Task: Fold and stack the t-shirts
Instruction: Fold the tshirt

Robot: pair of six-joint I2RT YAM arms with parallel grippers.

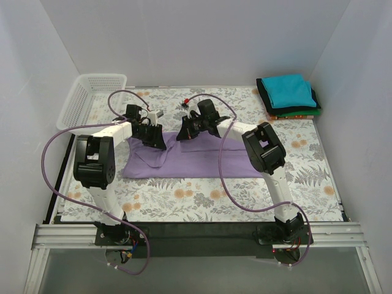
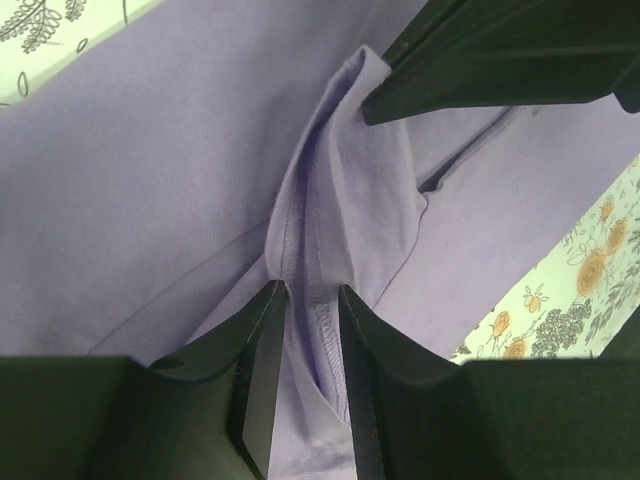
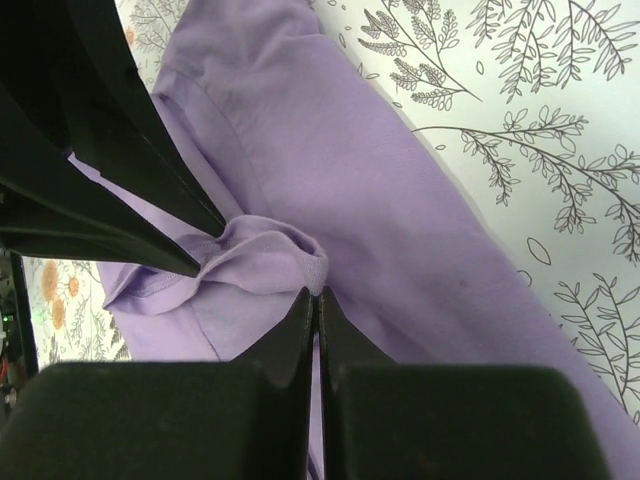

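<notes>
**While Right Gripper Pinches, Lavender Shirt Bunches at Mid-Table**

Where the two arms meet over the middle of the floral-patterned table cloth (image 1: 306, 159), the large lavender-purple t-shirt (image 1: 196, 162) lies spread out. Its far edge is hidden under the black gripper bodies in the overhead view. The left gripper (image 2: 310, 290) is at a narrow setting, with a stitched hem fold of the shirt between its fingers (image 2: 262, 340), not yet gripped. The right gripper (image 3: 316, 292) has its fingers pressed together at a puckered knot of the same cloth. How much fabric sits between them cannot be made out, since the tips nearly touch. Each wrist camera also catches the other gripper as dark wedges just beside its own fingers, so the two grippers are close together on the shirt.

In the far right corner stands a pile of folded shirts. The teal folded t-shirt (image 1: 289, 90) lies on top, and only slivers show of the dark green folded t-shirt (image 1: 263, 92) and the orange-red folded t-shirt (image 1: 300, 115) beneath it. A white plastic mesh basket (image 1: 92, 98) stands at the far left. A small red object (image 1: 185, 101) beyond the grippers is too tiny to identify.
</notes>
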